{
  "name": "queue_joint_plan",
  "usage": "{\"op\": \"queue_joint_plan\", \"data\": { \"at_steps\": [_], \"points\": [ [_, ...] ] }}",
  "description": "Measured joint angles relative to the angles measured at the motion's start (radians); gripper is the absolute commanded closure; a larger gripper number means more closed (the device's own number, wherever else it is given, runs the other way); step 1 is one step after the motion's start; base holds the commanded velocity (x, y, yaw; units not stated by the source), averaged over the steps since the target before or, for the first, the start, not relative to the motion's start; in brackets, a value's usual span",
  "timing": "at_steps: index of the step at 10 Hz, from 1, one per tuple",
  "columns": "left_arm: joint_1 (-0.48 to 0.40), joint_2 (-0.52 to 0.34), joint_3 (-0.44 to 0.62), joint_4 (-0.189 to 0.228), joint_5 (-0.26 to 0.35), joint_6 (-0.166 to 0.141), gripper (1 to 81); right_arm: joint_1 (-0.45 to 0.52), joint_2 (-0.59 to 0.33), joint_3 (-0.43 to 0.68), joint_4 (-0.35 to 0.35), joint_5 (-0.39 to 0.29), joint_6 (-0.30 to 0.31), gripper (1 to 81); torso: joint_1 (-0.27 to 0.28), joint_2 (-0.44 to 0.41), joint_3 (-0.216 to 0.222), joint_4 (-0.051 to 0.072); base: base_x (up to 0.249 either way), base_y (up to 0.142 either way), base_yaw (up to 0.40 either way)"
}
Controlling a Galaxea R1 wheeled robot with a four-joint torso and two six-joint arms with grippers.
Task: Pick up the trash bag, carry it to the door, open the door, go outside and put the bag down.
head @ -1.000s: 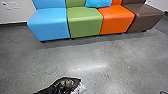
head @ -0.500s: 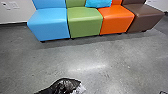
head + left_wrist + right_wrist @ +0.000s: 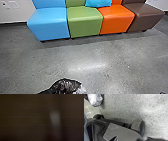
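At bottom edge of head view, left of middle, black trash bag [image 3: 65, 86] sits well short of seats [image 3: 85, 23]; visible part slants from robot's left inward. Hanging or resting on floor [image 3: 117, 65], cannot tell. Left wrist view: dark blur, pale patch [image 3: 55, 118]; left arm probably nearer bag. Right wrist view: pale crumpled plastic [image 3: 95, 99], likely bag's end, near robot's base [image 3: 119, 130]. State of either end effector: cannot tell.

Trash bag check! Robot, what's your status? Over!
Left wrist view dark; both hands' hold unclear. Black trash bag low in head view. Coloured seats ahead, across the floor.
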Motion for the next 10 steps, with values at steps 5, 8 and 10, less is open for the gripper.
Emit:
{"op": "queue_joint_plan", "data": {
  "at_steps": [5,8,10],
  "points": [
    [0.084,-0.015,0.042,0.072,0.038,0.156,81.1,-0.076,0.04,-0.051,0.003,0.044,0.0,1.0,-0.092,0.152,0.045,0.0,0.0,0.0,0.0],
    [0.085,-0.076,0.151,0.075,0.046,0.158,81.1,-0.148,0.075,-0.103,0.003,0.092,-0.002,1.0,-0.157,0.254,0.15,0.0,0.0,0.0,0.0],
    [0.097,-0.104,0.214,0.076,0.053,0.176,81.1,-0.189,0.114,-0.13,0.003,0.131,-0.005,1.0,-0.201,0.322,0.22,0.0,0.0,0.0,0.0]
  ]
}}
